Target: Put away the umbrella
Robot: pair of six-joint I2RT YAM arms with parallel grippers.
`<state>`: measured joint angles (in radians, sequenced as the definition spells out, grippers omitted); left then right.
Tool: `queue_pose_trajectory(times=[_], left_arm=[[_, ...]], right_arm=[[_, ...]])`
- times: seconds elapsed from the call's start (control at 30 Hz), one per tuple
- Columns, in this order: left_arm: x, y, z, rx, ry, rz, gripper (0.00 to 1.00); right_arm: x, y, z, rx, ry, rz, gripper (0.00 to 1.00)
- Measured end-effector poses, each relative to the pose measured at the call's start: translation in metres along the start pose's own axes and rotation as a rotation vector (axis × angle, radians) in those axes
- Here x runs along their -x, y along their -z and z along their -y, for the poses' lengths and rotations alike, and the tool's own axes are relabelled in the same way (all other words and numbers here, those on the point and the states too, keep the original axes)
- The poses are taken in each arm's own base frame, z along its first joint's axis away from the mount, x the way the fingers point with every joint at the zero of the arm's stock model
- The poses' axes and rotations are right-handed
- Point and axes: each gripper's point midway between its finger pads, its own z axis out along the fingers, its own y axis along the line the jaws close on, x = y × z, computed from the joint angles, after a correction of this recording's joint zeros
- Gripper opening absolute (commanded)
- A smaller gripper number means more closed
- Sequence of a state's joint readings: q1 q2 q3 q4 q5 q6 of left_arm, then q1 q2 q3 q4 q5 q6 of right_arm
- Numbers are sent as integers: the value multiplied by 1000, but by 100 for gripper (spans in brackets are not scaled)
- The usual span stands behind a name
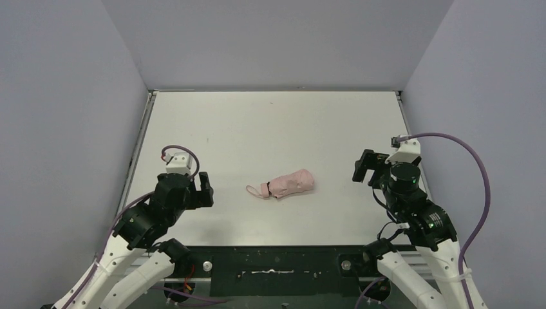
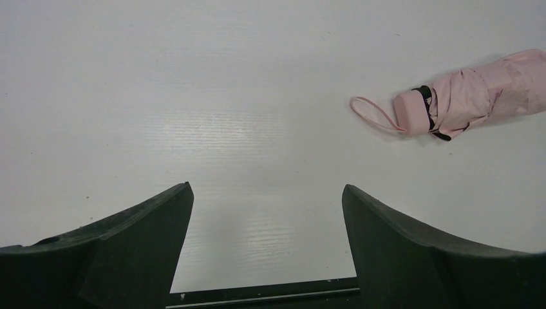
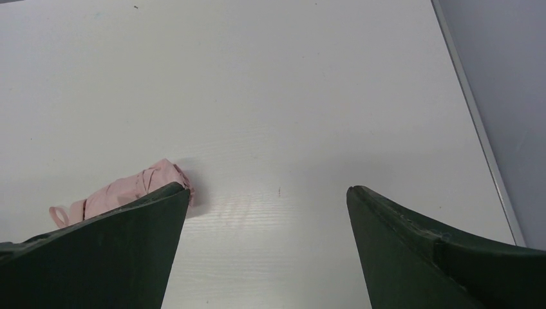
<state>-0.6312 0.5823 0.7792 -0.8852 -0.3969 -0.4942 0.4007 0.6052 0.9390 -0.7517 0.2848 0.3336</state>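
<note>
Three pale grey walls [image 1: 270, 38] box a white table [image 1: 270, 122]; umbrella [image 1: 290, 184] lies midway.

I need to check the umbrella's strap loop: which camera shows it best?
Left wrist: the strap lies close and whole by the umbrella's handle. Top external shows it tiny; right wrist, small beside a finger.

Place: looked like a robotics lab test cell | Surface: plain white table [image 1: 270, 129] | Enclosure: blank grey panels [image 1: 64, 129] stood at 9, 12 and 3 o'clock | Rig: left arm [image 1: 151, 215] and right arm [image 1: 418, 219] were bolted at 6 o'clock, purple cables [image 1: 486, 190] looping off them
</note>
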Motion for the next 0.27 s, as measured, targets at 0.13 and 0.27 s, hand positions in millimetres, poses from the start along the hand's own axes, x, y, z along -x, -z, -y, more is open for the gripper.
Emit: queue_pose_trajectory(times=[0.13,0.27], left_arm=[[2,4,-1,-10,9,18,86],[4,8,-2,-22,18,40,88]], right_arm=[[-9,3,4,-1,4,-8,100],[-15,8,8,-2,6,-9,100]])
